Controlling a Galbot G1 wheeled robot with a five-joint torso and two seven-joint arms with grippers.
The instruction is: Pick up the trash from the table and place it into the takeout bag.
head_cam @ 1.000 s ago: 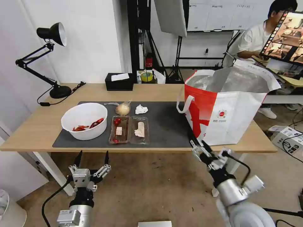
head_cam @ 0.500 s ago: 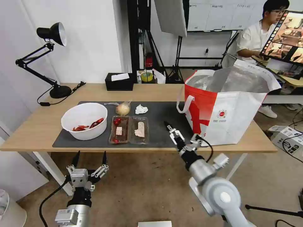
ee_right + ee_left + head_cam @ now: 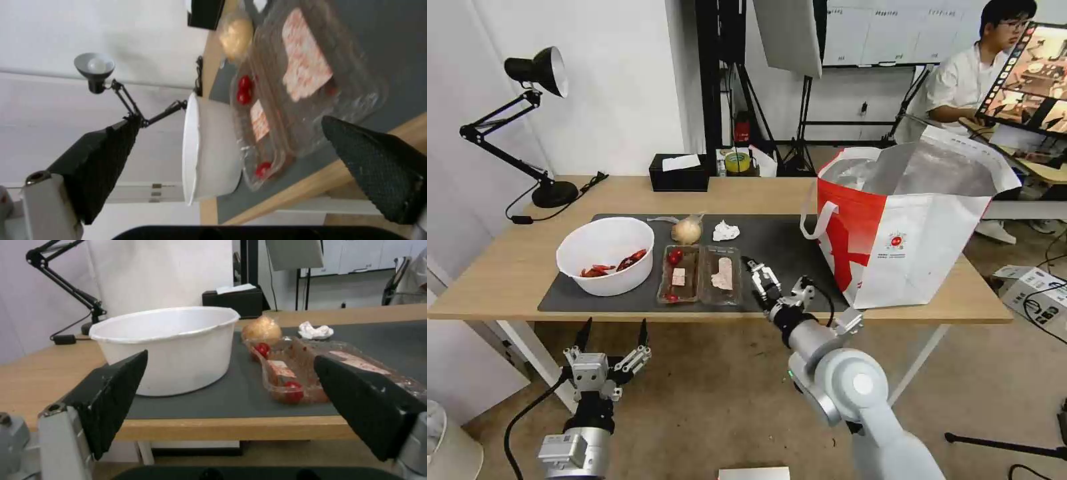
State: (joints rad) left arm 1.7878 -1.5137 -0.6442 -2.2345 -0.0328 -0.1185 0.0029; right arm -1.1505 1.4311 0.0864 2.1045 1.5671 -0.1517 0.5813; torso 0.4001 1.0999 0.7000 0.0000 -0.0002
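The trash lies on the dark mat (image 3: 787, 250) of the table (image 3: 507, 267): a white bowl (image 3: 605, 255) with red scraps, two clear trays (image 3: 679, 275) (image 3: 722, 275) side by side, a knotted clear bag (image 3: 687, 230) and a crumpled tissue (image 3: 726, 231). The takeout bag (image 3: 907, 227) stands open at the table's right end. My right gripper (image 3: 760, 275) hovers open over the mat's front edge, just right of the trays; its wrist view shows the nearer tray (image 3: 311, 66) ahead of it. My left gripper (image 3: 614, 330) is held open in front of the table's front edge, facing the bowl (image 3: 169, 343).
A black tissue box (image 3: 679, 172) sits at the table's back edge. A black desk lamp (image 3: 537, 133) stands at the back left corner, its cord trailing on the wood. A strip of bare mat lies between the trays and the takeout bag.
My right arm has swung left and forward, from below the takeout bag's front corner to beside the trays. The left gripper has sunk slightly.
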